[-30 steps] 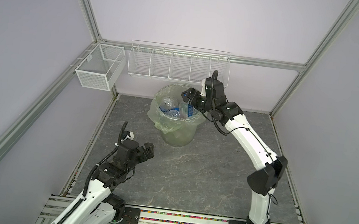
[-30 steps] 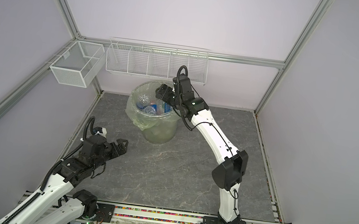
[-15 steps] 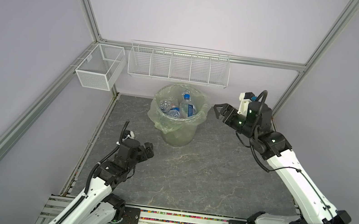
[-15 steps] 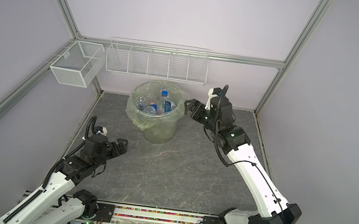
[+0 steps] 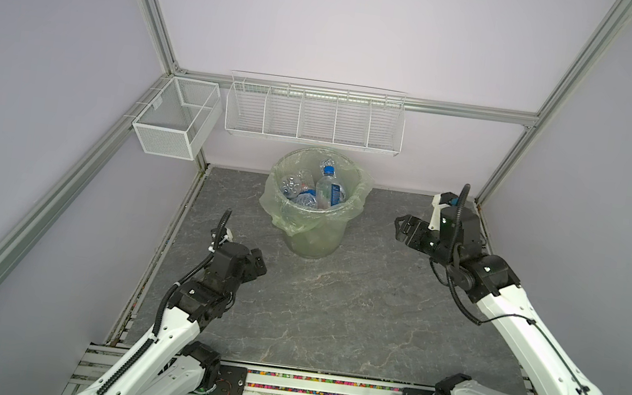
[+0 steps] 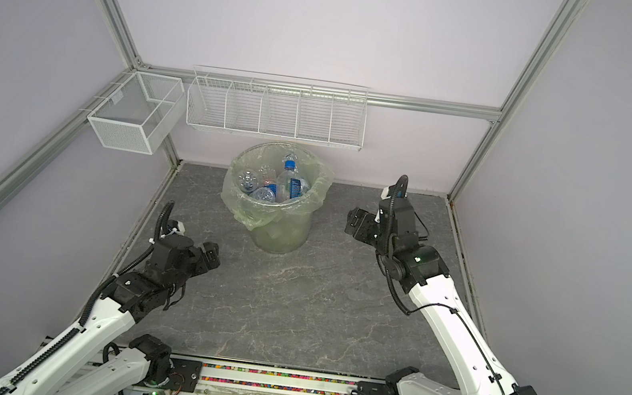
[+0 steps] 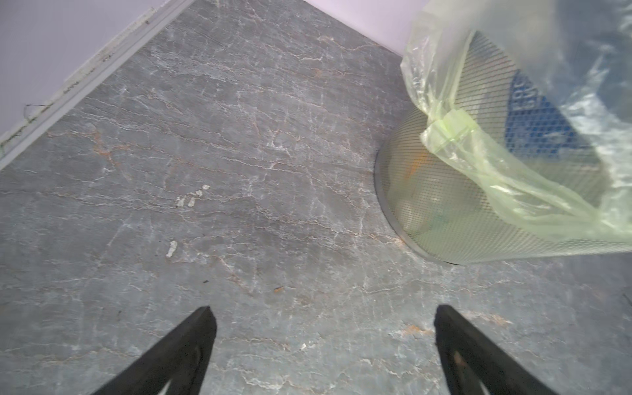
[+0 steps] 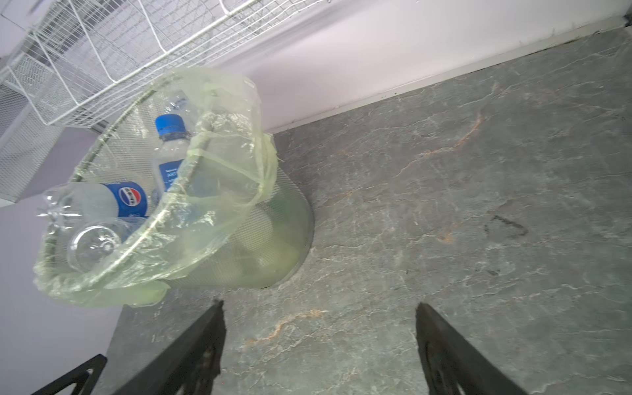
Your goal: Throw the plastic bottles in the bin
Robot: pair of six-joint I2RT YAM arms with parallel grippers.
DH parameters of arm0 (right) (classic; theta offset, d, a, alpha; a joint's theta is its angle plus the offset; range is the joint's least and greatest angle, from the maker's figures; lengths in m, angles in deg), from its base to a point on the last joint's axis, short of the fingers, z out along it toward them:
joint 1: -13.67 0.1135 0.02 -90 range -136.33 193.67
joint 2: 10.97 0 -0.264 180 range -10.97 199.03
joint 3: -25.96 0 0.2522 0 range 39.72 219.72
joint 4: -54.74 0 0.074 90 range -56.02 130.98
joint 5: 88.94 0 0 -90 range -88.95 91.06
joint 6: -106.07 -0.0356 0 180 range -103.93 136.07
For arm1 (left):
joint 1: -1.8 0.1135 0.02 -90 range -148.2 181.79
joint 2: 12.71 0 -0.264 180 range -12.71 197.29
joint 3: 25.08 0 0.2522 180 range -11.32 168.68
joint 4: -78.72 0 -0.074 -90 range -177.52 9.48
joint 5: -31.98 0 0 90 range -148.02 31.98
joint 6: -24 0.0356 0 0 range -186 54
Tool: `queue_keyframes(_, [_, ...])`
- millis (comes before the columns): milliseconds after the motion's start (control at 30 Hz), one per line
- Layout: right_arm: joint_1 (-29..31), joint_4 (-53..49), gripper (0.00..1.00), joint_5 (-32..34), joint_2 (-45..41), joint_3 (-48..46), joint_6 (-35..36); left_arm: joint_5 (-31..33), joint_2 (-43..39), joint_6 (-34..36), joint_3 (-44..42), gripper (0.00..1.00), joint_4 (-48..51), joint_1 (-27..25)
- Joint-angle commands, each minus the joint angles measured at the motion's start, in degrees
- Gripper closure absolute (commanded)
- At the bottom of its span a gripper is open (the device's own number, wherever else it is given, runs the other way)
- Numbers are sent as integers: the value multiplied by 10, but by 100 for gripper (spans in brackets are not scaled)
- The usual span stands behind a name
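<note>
The left end effector and right end effector both gape empty; plastic bottles lie in the bin.

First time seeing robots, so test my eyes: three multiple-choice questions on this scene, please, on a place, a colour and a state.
1. Where are the bottles? A) floor B) wire baskets C) bin
2. The bottle cap poking up in the bin is: A) blue B) red C) yellow
3. The right arm's fingers are: A) shut on a bottle B) open, holding nothing C) shut on the bin's rim
Answers: 1 C, they lie piled inside it, none on the floor or in the baskets; 2 A, the right wrist view shows it blue; 3 B, they stand apart with only floor between.
</note>
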Motion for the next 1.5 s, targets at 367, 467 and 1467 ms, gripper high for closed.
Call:
queue_keyframes(367, [-99, 71, 11, 64, -16, -162, 84, 220, -86, 38, -112, 1, -120, 3])
queue_keyframes(467, [-137, 145, 11, -17, -55, -231, 82, 256, -87, 45, -112, 1, -122, 2])
queue_keyframes(1467, [-260, 317, 11, 37, -27, -355, 89, 245, 275, 227, -188, 1, -737, 122])
